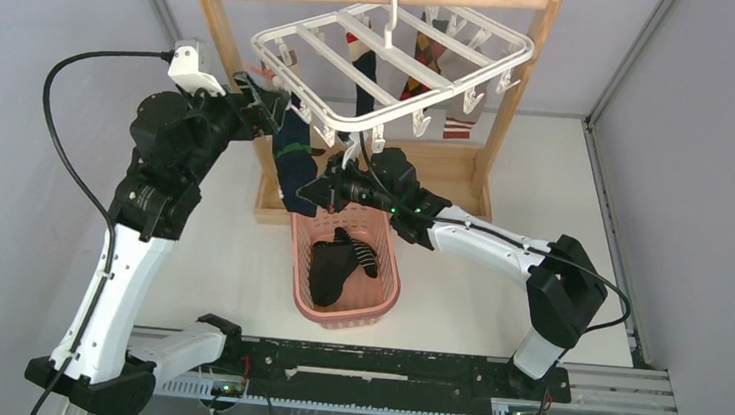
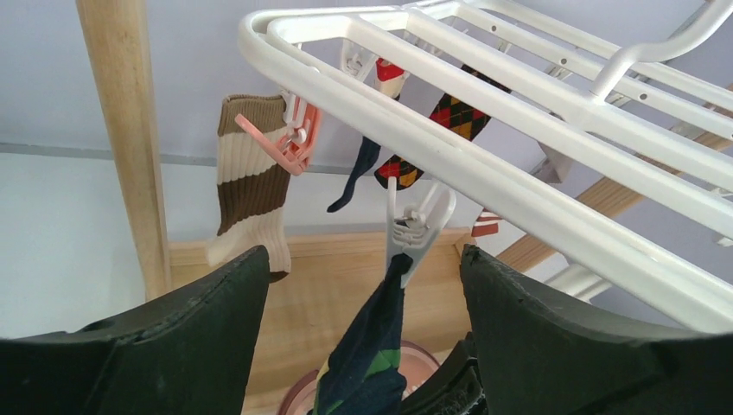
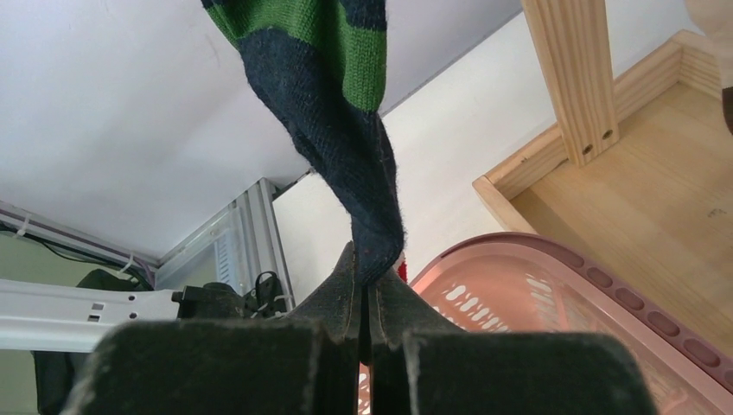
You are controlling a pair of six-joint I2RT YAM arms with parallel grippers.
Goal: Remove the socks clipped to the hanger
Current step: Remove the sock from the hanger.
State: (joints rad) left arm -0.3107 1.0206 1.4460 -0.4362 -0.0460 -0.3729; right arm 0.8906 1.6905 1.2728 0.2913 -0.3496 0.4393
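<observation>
By hanger (image 2: 519, 194) | left fingers (image 2: 199, 337) wide, empty | right fingers (image 3: 337, 303) pinching navy-green sock (image 3: 346, 130) toe | right-wrist view crops cuff

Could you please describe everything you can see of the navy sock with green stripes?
The navy sock is knitted, wool-like fabric with green bands. One end is pinched in a white clip on the hanger's edge, and it hangs twisted near the pink basket. The right end effector is shut on its lower tip. The open left end effector flanks it below the clip, not touching.

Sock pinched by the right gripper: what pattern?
Dark navy sock with green stripes; right wrist view shows it best.
</observation>
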